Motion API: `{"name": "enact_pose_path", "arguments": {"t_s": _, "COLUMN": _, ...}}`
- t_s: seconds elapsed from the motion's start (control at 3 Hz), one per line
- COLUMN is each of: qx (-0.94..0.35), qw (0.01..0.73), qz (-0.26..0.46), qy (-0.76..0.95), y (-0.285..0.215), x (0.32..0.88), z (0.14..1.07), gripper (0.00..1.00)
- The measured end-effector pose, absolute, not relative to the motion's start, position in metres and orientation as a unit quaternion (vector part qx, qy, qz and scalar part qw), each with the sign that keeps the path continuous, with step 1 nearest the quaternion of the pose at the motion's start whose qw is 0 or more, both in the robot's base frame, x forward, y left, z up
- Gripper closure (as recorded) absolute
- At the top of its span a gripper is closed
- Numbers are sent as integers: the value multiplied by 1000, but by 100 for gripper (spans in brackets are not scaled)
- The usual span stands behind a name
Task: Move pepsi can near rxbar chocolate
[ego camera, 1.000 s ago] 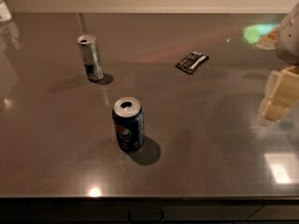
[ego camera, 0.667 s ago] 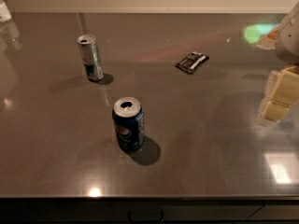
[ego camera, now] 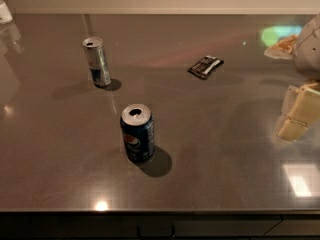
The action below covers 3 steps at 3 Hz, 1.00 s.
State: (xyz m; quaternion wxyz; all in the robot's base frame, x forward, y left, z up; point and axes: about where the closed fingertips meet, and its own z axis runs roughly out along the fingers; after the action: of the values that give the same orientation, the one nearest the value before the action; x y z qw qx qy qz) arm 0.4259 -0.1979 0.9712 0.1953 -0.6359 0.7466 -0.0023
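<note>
- Change over the last second: my end effector has moved a little. Pepsi can (ego camera: 137,132) and chocolate bar (ego camera: 205,66) both sit where they did. My read: the task is at its start, I've just started the reach, and the can is ungrasped.
- Far left, back corner of the tabletop (ego camera: 225,164): a white object (ego camera: 4,11), cut off by the frame edge. Can't identify it, and it isn't part of the job.
- Left of centre, further back: tall slim silver-and-blue can (ego camera: 97,61), upright, top opened. It's a decoy, so leave it alone.
- Centre, toward the front: pepsi can, upright, opened, logo facing the camera, nothing touching it. Well apart from the slim can.
- Right of centre, further back: chocolate bar, lying flat and skewed on the tabletop. Well apart from the pepsi can, with bare surface between them, so I judge the carry path is unobstructed.
- Far right: end effector hangs at the frame edge, above the tabletop and partly cropped. It's well apart from the pepsi can and closer to the bar's side. It's spread wide open. It's holding nothing.
- Count: 2 cans (1 pepsi, 1 slim), 1 bar, 1 white object, 1 end effector.
- Next, as I judge it: swing left and forward to the pepsi can, then take it from the side or above.
</note>
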Motion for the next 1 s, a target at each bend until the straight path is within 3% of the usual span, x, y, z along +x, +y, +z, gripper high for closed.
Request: {"name": "enact_pose_path", "arguments": {"t_s": 1.0, "qx": -665, "qw": 279, "qz": 92, "qy": 687, "y": -127, "x": 420, "z": 937, "gripper": 0}}
